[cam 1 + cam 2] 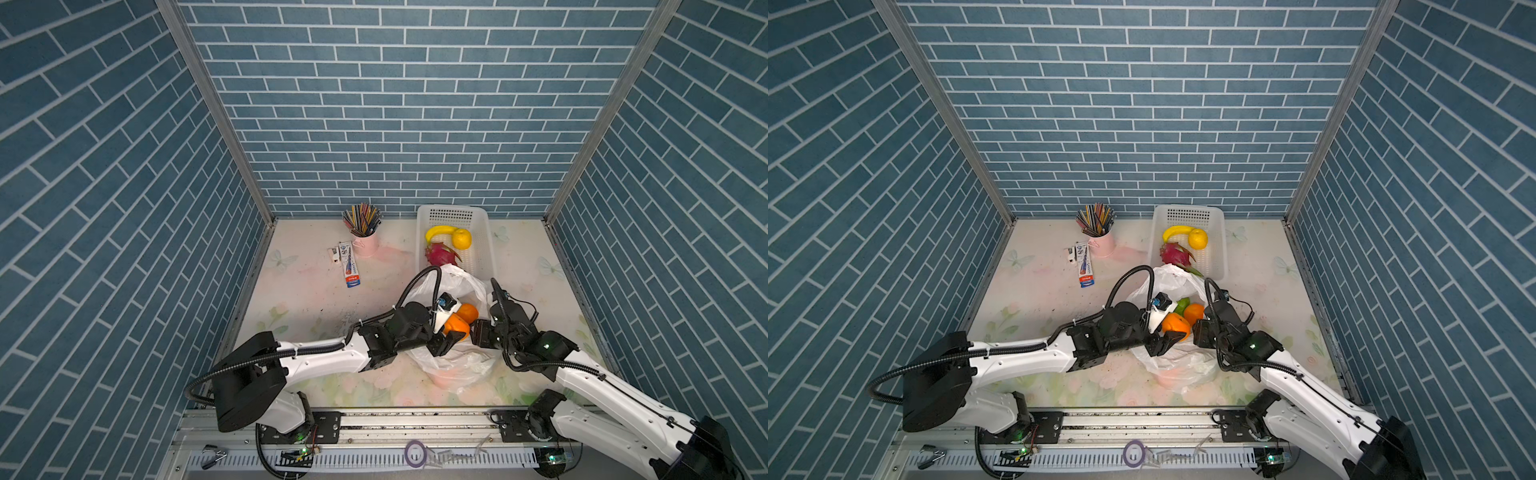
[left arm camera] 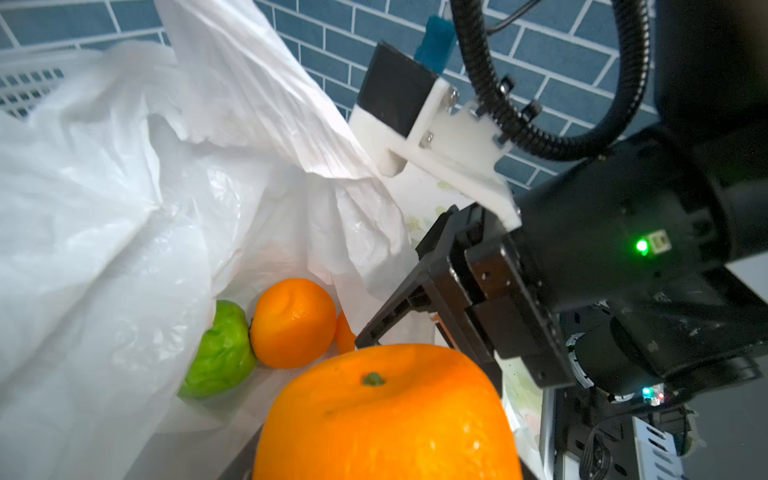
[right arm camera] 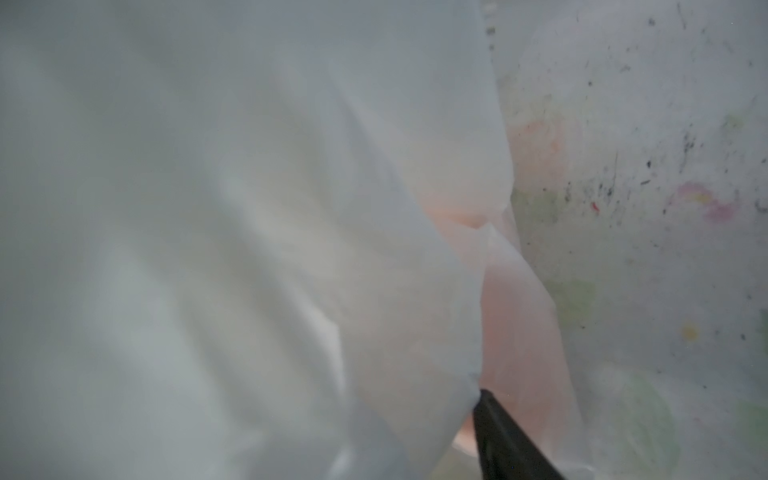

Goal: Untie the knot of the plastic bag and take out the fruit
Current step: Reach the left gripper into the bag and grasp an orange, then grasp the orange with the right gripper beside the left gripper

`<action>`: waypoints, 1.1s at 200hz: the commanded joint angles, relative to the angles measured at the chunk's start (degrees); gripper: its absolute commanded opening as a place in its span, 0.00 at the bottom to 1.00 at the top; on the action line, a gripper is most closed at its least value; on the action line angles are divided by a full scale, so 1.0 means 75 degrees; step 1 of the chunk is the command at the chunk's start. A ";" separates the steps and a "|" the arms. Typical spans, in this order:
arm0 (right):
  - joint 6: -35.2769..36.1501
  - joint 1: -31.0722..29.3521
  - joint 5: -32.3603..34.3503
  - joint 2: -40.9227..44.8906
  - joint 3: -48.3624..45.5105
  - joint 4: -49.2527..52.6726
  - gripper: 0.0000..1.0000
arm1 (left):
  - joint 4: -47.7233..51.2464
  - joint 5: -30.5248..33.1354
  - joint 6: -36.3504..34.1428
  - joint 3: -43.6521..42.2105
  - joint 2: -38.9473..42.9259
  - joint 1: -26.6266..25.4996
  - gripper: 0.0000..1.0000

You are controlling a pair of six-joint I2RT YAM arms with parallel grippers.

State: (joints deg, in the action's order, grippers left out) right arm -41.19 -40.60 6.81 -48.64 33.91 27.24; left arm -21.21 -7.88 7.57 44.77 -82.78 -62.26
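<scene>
Plastic bag (image 1: 455, 365) lies crumpled on the floral tabletop (image 1: 324, 307) between the two arms, just in front of the white basket (image 1: 485, 249). We see its mouth gaping upward in both top views. Our left tool (image 1: 454, 338) is clamped on an orange (image 1: 456, 325), which it holds over the bag's opening; in the left wrist view this orange fills the foreground. Deeper in the bag we see a second orange (image 2: 293, 322) touching a bumpy green fruit (image 2: 222, 353). Our right tool (image 1: 478, 335) sits at the bag's right rim with its jaws apart. In the right wrist view one of its fingers (image 3: 507, 436) touches the edge of the thin film. In the basket we find a banana (image 1: 436, 232), a lemon (image 1: 462, 239) and a dragon fruit (image 1: 440, 254).
</scene>
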 commanded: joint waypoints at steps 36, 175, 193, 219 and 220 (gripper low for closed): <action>-0.0135 0.0034 0.0052 0.1081 0.1161 0.0528 0.77 | -0.0563 0.0596 -0.1903 -0.0337 0.0655 -0.0031 0.59; 0.0532 0.0023 -0.3858 0.0808 0.1443 -0.1690 0.92 | -0.1695 0.0127 -0.3720 -0.0507 0.1322 0.0016 0.59; 0.0558 0.0015 -0.4227 0.0580 0.1432 -0.1821 0.91 | -0.1695 0.0053 -0.3732 -0.0468 0.1358 0.0016 0.59; 0.0611 0.0011 -0.4512 0.0327 0.1408 -0.1958 0.83 | -0.1663 -0.0004 -0.3759 -0.0422 0.1358 0.0014 0.59; 0.0608 0.0005 -0.4514 0.0324 0.1408 -0.1963 0.82 | -0.1656 0.0002 -0.3761 -0.0418 0.1358 0.0015 0.59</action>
State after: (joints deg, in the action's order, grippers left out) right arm -38.48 -40.56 -22.41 -45.47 43.99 15.29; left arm -32.05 -6.70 -18.94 39.94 -73.63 -62.17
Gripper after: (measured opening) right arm 0.859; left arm 0.628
